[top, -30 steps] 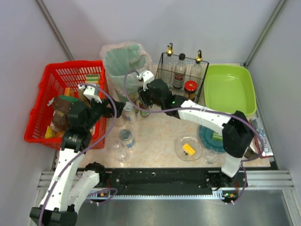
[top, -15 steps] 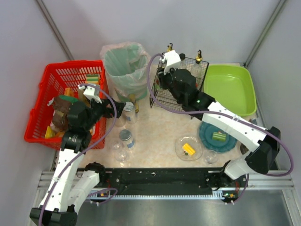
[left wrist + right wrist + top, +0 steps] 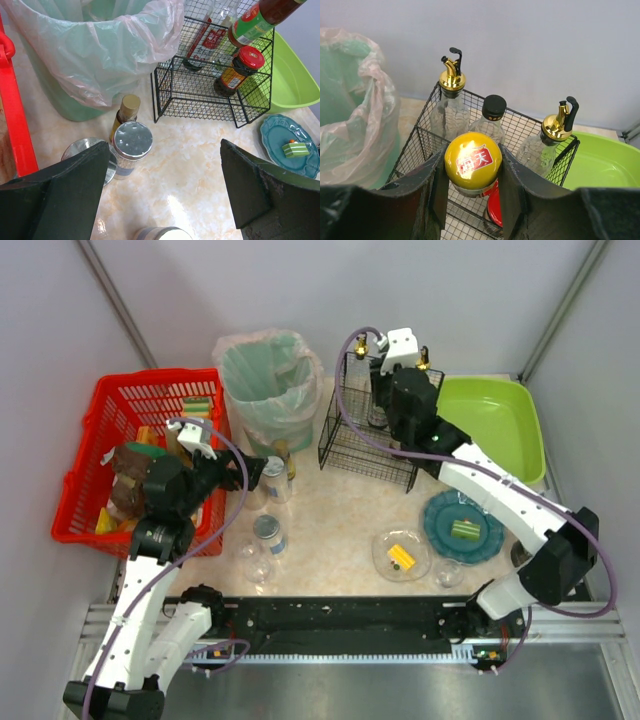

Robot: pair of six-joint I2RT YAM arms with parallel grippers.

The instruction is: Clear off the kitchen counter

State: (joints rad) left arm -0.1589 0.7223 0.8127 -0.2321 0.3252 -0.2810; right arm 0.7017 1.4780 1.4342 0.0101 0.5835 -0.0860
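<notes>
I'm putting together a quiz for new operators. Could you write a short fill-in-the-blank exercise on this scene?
1. The right gripper is shut on a bottle with a ____ cap.
2. The jaws of the left gripper stand ____ above the kitchen counter.
3. The plastic basket at the counter's left edge is ____.
4. The wire rack holds ____ bottles with gold pourers.
Missing words: yellow, open, red, two.
</notes>
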